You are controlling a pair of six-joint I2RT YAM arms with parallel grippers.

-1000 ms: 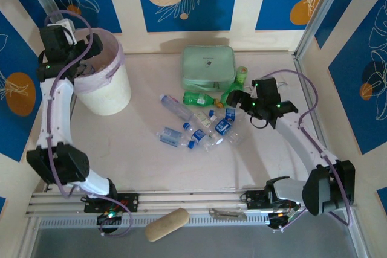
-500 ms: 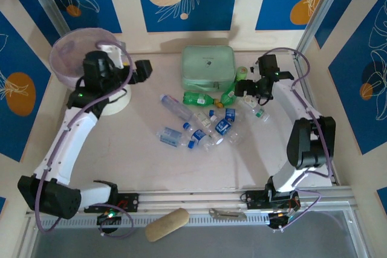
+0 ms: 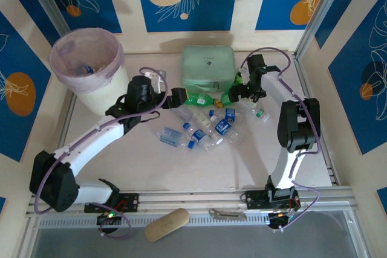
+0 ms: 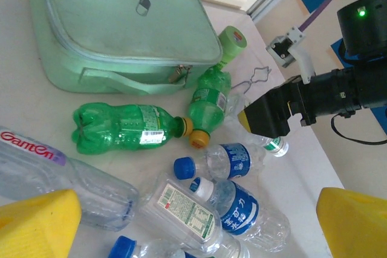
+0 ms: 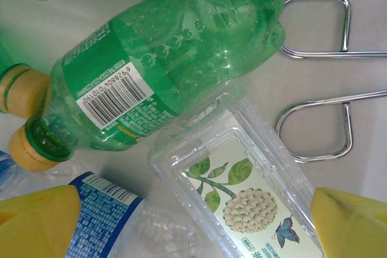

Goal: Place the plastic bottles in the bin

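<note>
Green bottle (image 5: 163, 70) lies diagonal just ahead of right gripper (image 5: 193, 225), which straddles a clear labelled bottle (image 5: 242, 191), jaws wide and empty; left gripper (image 4: 196, 225) likewise open, empty

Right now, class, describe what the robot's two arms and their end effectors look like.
The left arm and right arm have white links with black joints, and a purple cable loops along each. Small green lights glow on the black housings. The end effector fingers are yellow.
</note>
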